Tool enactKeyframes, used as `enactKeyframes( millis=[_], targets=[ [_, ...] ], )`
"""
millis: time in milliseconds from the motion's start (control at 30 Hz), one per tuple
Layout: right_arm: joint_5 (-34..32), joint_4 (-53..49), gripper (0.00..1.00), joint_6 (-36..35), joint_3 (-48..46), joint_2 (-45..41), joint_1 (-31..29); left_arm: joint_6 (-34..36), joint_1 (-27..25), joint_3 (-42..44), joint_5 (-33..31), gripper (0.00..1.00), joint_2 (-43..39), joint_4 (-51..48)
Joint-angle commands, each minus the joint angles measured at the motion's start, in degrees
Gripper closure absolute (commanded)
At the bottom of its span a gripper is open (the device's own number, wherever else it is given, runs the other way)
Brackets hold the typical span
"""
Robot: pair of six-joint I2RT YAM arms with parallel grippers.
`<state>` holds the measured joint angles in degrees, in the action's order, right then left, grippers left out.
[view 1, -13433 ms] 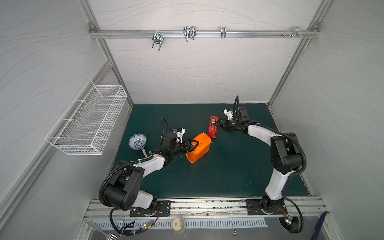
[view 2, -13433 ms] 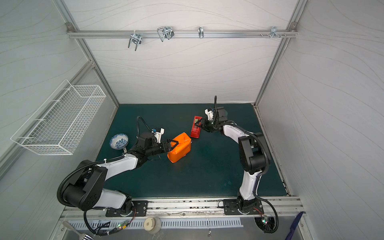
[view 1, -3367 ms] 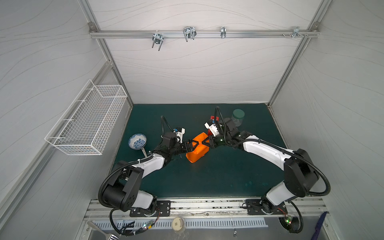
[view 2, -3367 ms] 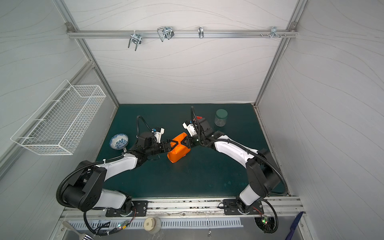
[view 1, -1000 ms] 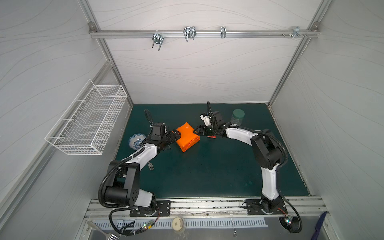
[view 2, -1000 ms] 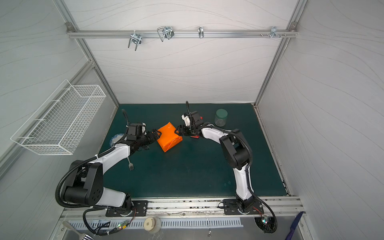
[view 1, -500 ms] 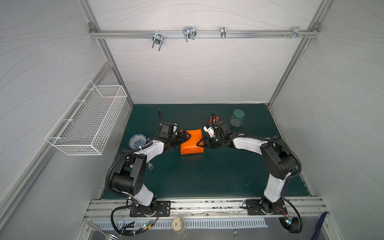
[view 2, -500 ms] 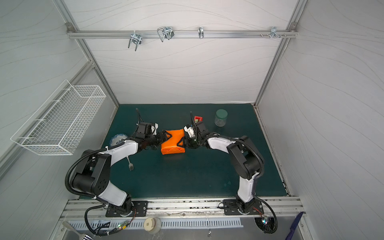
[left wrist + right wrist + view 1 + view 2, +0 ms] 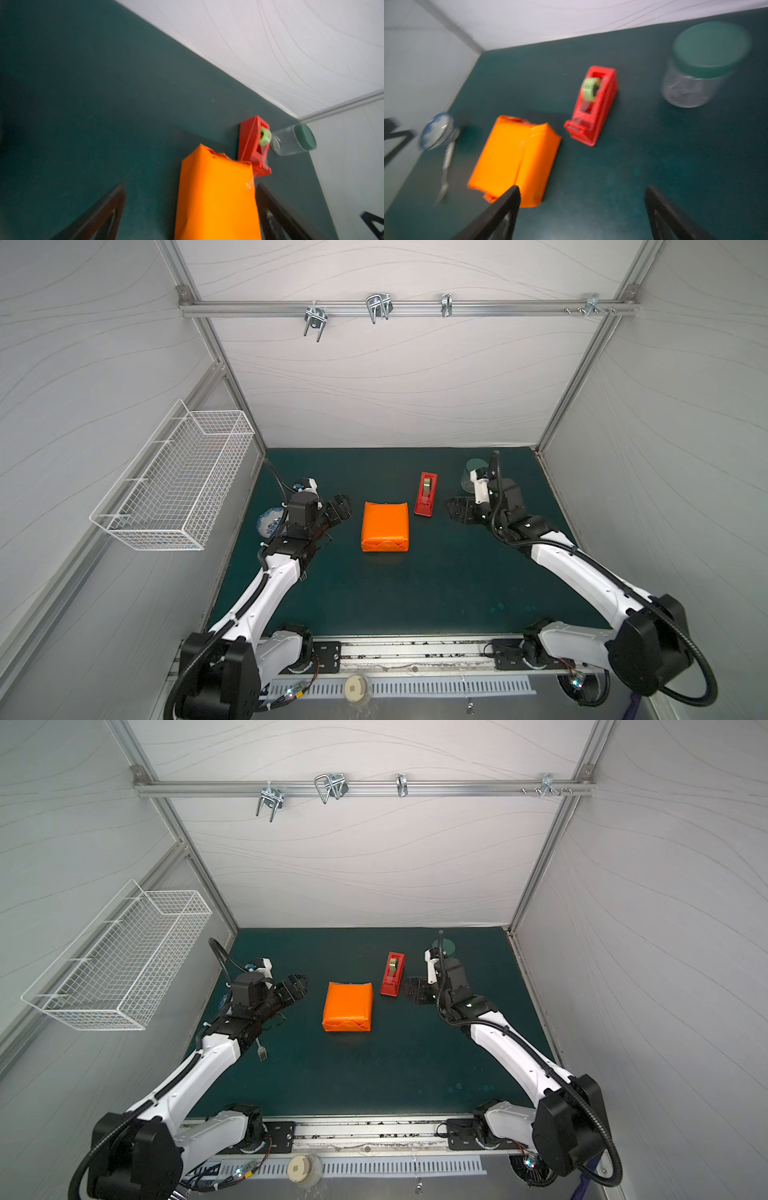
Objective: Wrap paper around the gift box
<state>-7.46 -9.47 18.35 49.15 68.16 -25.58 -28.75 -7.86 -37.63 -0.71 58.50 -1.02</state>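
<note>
Since the paper (image 9: 385,526) is folded shut around what I take to be the gift box, hidden inside, the parcel lies flat just left of centre on the green table (image 9: 415,597) in both top views, free of either arm. The left arm (image 9: 272,587) reaches up from the lower left with its elbow bent. The left jaws stand spread and empty just left of the parcel, near but not touching. The right arm (image 9: 582,572) mirrors it from the lower right. The right jaws, likewise parted and holding nothing, hang to the right of the red tape dispenser (image 9: 427,494). That dispenser stands beside the parcel's upper right corner, probably kept close for sealing folds. In a top view a fork (image 9: 262,1051) lies under the left arm, and a green-lidded jar (image 9: 444,946) stands behind the right wrist.

From the left wrist, the two dark fingers (image 9: 99,214) are splayed wide with the paper (image 9: 216,197) ahead of them, ungripped. Beyond it are the tape dispenser (image 9: 252,145) and the jar (image 9: 293,142).

From the right wrist, blurred, the open fingers (image 9: 500,209) frame bare table. The paper (image 9: 512,160) sits beside the tape dispenser (image 9: 593,104), the jar (image 9: 699,68) further off, and a patterned bowl (image 9: 438,131) past the parcel. One end fold looks ragged, so the wrapping seems nearly or fully done.
</note>
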Motion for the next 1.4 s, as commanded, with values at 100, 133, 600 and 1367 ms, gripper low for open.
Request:
enactKeyframes(
  millis=[100,133,600,1367],
  targets=[
    [-26.0,11.6,0.01,-8.5,-8.5,0.3,3.6,16.0,1.4,5.9,-20.6,0.01,-3.6,10.2],
    [-27.9,14.3,0.01,-9.6,-9.6,1.4,4.3,18.9,1.7,6.7,-21.5,0.01,-2.7,12.3],
    [-13.2,54.4,0.01,-20.3,-24.2,18.2,13.4,31.5,5.8,8.3,-3.8,0.01,27.0,36.5],
    [-8.8,56.7,0.01,-16.1,-24.9,21.7,17.8,27.5,9.7,12.6,-1.7,0.01,30.4,47.1]
  ],
)
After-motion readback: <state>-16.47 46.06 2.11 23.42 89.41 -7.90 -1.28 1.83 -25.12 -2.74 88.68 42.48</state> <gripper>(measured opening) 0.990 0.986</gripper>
